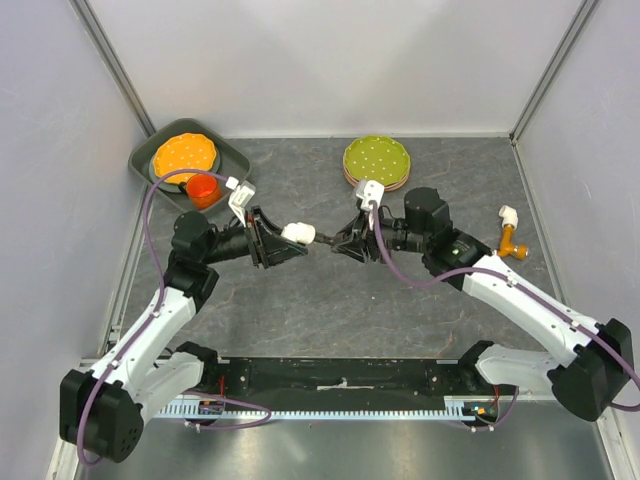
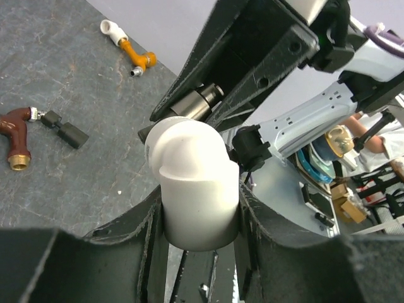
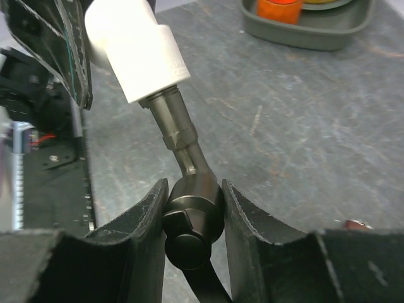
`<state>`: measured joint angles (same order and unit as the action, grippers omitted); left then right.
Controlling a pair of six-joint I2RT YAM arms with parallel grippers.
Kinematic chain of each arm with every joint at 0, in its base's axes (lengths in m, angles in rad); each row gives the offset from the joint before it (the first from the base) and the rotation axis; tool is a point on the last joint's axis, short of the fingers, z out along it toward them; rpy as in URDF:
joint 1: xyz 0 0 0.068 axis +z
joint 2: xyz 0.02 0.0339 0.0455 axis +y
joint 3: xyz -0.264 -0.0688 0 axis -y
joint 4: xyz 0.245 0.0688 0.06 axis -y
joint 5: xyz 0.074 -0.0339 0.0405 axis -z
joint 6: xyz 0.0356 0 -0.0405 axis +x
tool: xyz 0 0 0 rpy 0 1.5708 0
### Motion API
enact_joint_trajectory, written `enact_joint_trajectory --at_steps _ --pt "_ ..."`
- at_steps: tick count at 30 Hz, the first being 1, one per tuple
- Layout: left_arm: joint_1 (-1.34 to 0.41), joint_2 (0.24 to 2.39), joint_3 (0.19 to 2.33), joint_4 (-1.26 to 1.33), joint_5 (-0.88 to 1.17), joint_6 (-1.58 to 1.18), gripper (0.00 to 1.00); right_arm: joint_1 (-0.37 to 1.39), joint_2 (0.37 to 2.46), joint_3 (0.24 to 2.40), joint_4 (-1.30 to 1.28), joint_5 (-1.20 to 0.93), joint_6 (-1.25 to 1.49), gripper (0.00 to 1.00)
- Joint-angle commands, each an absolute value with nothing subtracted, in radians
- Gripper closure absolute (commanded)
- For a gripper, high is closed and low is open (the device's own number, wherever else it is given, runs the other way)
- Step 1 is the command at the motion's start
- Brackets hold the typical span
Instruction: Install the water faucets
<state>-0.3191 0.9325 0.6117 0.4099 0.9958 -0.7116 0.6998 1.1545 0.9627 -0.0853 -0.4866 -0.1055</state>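
No text, label, brand or number can be read in any view. The white elbow fitting (image 2: 192, 189) and the dark grey bent tap (image 3: 189, 214) are seen close up, and no marking is legible on either. Small coloured patches (image 1: 208, 406) on the base rail (image 1: 300, 372) by the arm mounts are too small to be made out.

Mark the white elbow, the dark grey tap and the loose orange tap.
white elbow fitting (image 2: 197, 192): left wrist view, on its straight barrel.
dark grey tap (image 3: 192, 211): right wrist view, on its round body.
orange tap (image 1: 512, 240): top external view, on its orange stem.
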Motion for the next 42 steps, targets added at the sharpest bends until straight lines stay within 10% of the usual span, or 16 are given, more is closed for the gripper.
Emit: enact_joint_trajectory --at_steps 1,17,26,42 --pt "-0.350 0.876 0.663 0.341 1.154 -0.560 0.98 0.523 1.189 1.063 0.021 -0.677 0.129 0.94" --pt "-0.439 0.798 0.686 0.198 1.275 -0.330 0.98 0.416 1.356 1.115 0.074 -1.046 0.291 0.89" --pt "-0.442 0.847 0.684 0.218 1.160 -0.406 0.98 0.414 1.255 1.083 0.064 -0.855 0.242 0.25" --pt "-0.345 0.950 0.626 0.403 0.994 -0.692 0.98 0.586 0.832 0.694 0.297 -0.430 -0.096 0.07"
